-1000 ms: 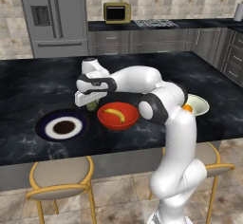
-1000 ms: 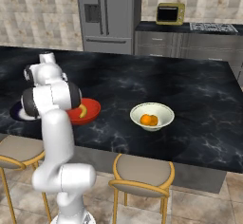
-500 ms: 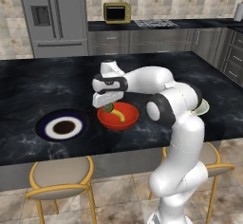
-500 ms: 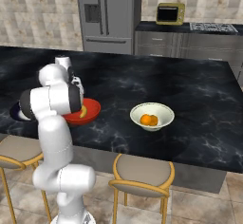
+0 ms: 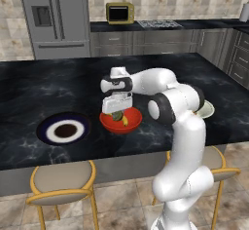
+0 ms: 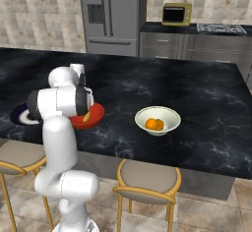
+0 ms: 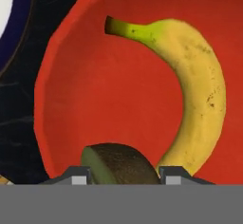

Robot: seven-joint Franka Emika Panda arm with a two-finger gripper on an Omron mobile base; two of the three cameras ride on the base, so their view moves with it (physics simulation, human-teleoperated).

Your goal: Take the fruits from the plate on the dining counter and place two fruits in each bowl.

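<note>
Sitting right between our fingers (image 7: 79, 175) is the olive-green fruit (image 7: 119, 164), so we're clamped on it, one tip on each side of it, with its dark rounded top poking up between them. In the left base view the same fruit hangs under the gripper (image 5: 116, 113), just above the red bowl (image 5: 132, 123). Looking down along the hand, the fruit is over the near part of that bowl's floor, and the banana (image 7: 197, 95) already lies inside, curving along the far side with its green stem end pointing across the bowl. We can't tell whether the green fruit touches the bowl. Out to one side on the black bench (image 6: 206, 103) sits the blue-rimmed plate (image 5: 48, 131), near the red bowl. Well apart on the other side, the cream bowl (image 6: 167, 115) holds both orange balls (image 6: 154, 124).
</note>
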